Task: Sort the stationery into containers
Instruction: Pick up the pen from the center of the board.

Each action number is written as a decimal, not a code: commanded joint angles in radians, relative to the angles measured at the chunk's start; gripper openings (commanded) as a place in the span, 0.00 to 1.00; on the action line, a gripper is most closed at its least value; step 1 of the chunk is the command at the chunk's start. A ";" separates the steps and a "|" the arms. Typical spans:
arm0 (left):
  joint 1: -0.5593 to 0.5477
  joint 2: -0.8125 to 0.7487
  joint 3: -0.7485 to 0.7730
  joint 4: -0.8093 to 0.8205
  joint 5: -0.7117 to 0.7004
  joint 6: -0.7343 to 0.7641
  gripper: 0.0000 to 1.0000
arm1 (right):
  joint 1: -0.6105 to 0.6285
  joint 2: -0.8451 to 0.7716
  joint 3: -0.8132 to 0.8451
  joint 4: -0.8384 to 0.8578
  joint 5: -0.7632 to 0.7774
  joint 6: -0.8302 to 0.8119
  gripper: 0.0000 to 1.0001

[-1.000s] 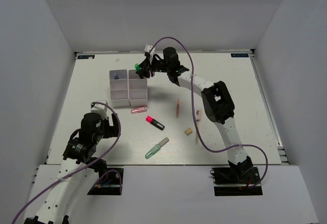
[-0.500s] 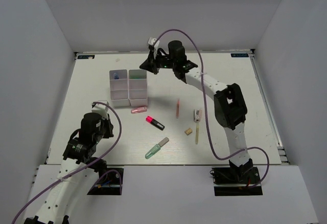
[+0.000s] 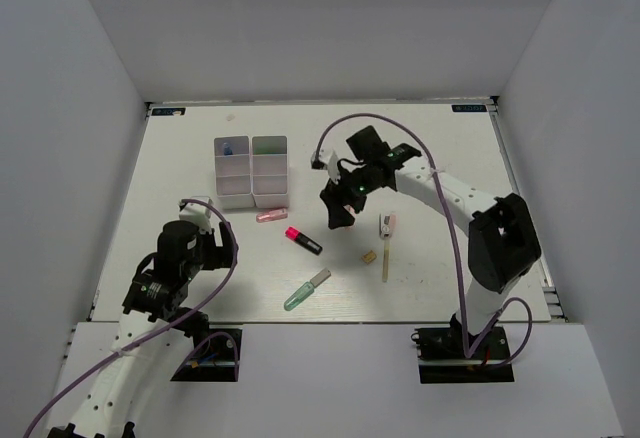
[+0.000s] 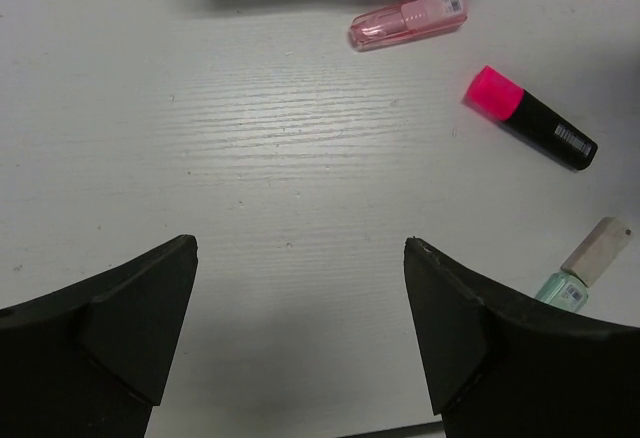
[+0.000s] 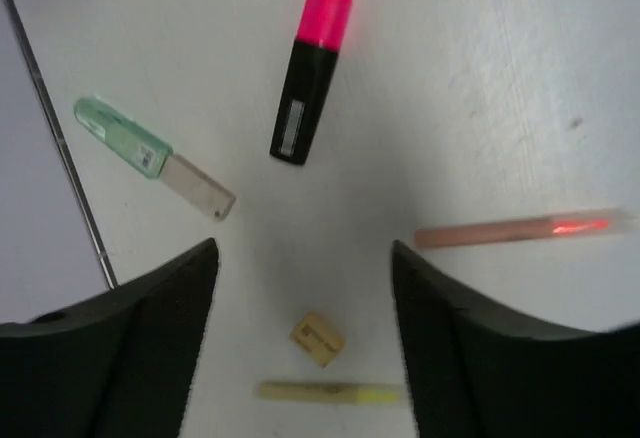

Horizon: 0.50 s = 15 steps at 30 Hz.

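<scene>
step, as i read it: between picks. my right claw point(image 5: 300, 268) hangs over the loose items mid-tabletop point(image 3: 440, 158), fingers apart and empty. blue marker point(image 3: 228, 145) sits in the 12 o'clock cell of the outer tray point(image 3: 233, 199). something green, likely the green-black marker point(image 3: 268, 143), is in the same cell of the inner tray point(image 3: 271, 198). so sorting is part done. both trays are at 10 o'clock from this claw.

candidates in the wrist view: orange pencil point(image 5: 520, 228) at 3 o'clock, red-black marker point(image 5: 310, 78) at 12, tan eraser point(image 5: 317, 339) at 6. next move, my guess: centre over one, straddle it across its width, drop, close. the pencil is thin and lies flat, so the tips must go right down.

clutter: pale green marker point(image 5: 150, 155) at 9, wooden pencil point(image 5: 330, 392) just past the eraser, easy to nudge. pink tube point(image 3: 271, 215) lies just beside the inner tray. my left claw point(image 4: 300, 258) is apart too, empty, well clear at 8 o'clock.
</scene>
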 commanded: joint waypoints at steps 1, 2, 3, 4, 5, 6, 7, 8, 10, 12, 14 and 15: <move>0.004 -0.007 -0.005 0.004 0.007 -0.001 0.94 | 0.038 -0.001 -0.020 -0.051 0.109 -0.008 0.69; 0.004 -0.005 -0.005 0.004 0.006 -0.003 0.94 | 0.046 0.021 -0.012 -0.059 0.135 0.003 0.60; 0.004 -0.005 -0.005 0.004 0.006 -0.001 0.94 | 0.055 0.034 -0.001 -0.067 0.147 0.009 0.52; 0.003 -0.003 -0.004 0.006 0.004 -0.001 0.94 | 0.075 0.053 0.026 -0.070 0.168 0.015 0.45; 0.004 -0.005 -0.005 0.004 0.006 -0.001 0.94 | 0.098 0.106 0.052 -0.078 0.199 0.032 0.42; 0.004 -0.008 -0.007 0.003 0.002 -0.003 0.94 | 0.119 0.120 0.066 -0.076 0.208 0.036 0.42; 0.004 -0.008 -0.004 0.003 0.002 -0.001 0.94 | 0.132 0.159 0.100 -0.079 0.242 0.045 0.45; 0.003 -0.008 -0.007 0.003 -0.001 -0.001 0.94 | 0.150 0.194 0.124 -0.073 0.253 0.056 0.47; 0.004 -0.008 -0.009 0.003 -0.005 -0.003 0.94 | 0.181 0.237 0.158 -0.064 0.287 0.073 0.52; 0.004 -0.005 -0.007 0.003 -0.007 -0.003 0.94 | 0.208 0.275 0.169 -0.046 0.301 0.076 0.63; 0.004 -0.005 -0.007 0.003 -0.005 -0.001 0.94 | 0.234 0.286 0.168 -0.021 0.317 0.078 0.73; 0.004 -0.005 -0.007 0.001 -0.002 -0.001 0.94 | 0.227 0.298 0.160 0.013 0.324 0.078 0.77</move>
